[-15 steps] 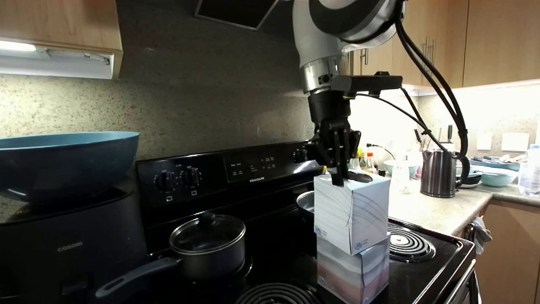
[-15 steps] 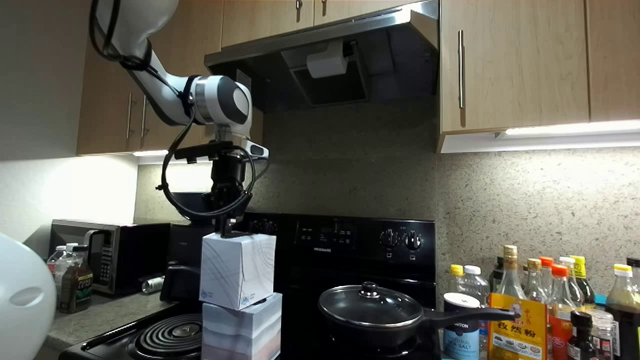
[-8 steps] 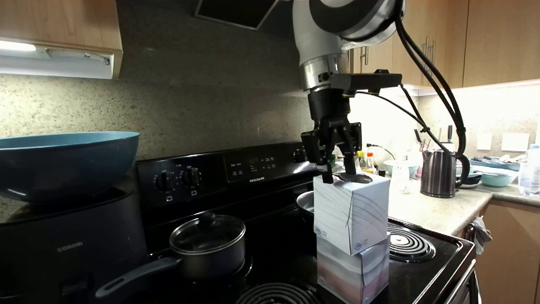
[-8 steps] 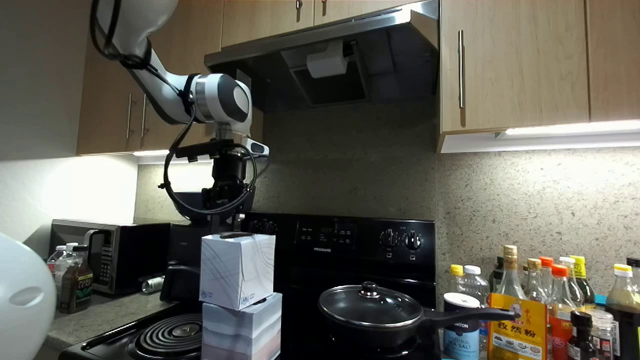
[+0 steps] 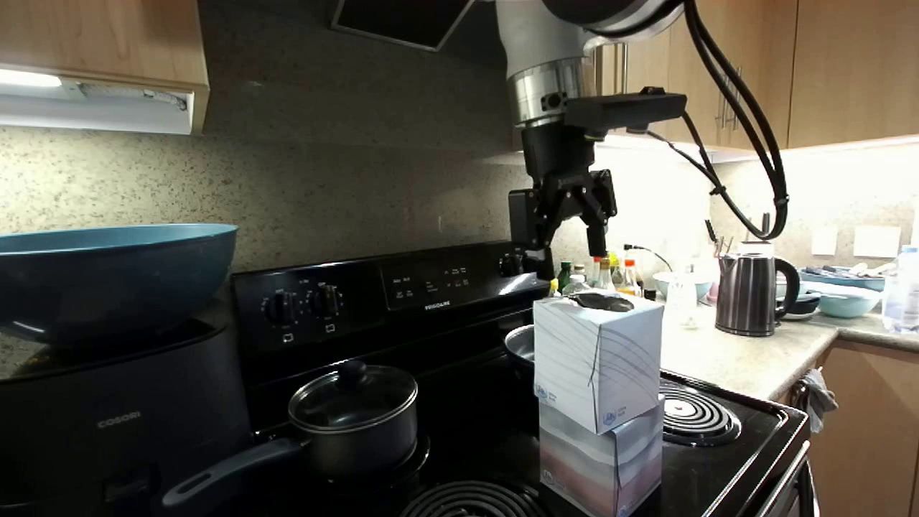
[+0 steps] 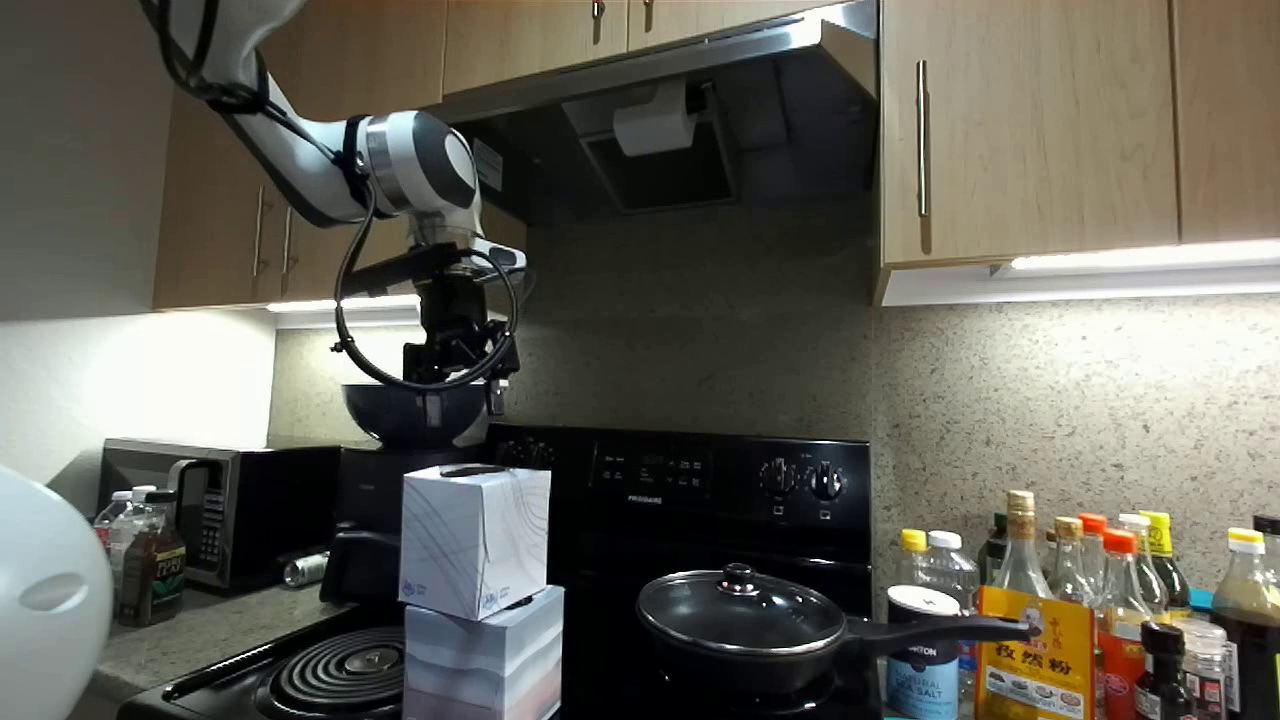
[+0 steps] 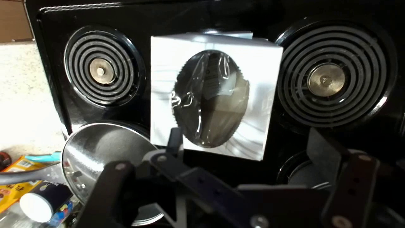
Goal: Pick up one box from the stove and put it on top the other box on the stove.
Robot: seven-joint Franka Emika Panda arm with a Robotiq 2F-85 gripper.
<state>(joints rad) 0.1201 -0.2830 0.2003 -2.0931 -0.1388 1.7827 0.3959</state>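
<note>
A white box with thin curved lines and an oval opening rests on top of a second box, banded in grey and pink, on the black stove. The upper box sits slightly turned on the lower box, level in both exterior views. Above the stack hangs my gripper, fingers spread and nothing between them; a gap separates it from the upper box. From the wrist, the gripper spans past the edge of the upper box, whose top hides most of the lower one.
A lidded saucepan and a lidded frying pan stand on burners, the pan's handle reaching toward several bottles. Coil burners flank the stack. Overhead is the range hood. A kettle is on the counter.
The fingers, close together at the upper box's top edge a second ago, have spread apart. My gripper has risen clear of the box. Both boxes have stayed in place.
</note>
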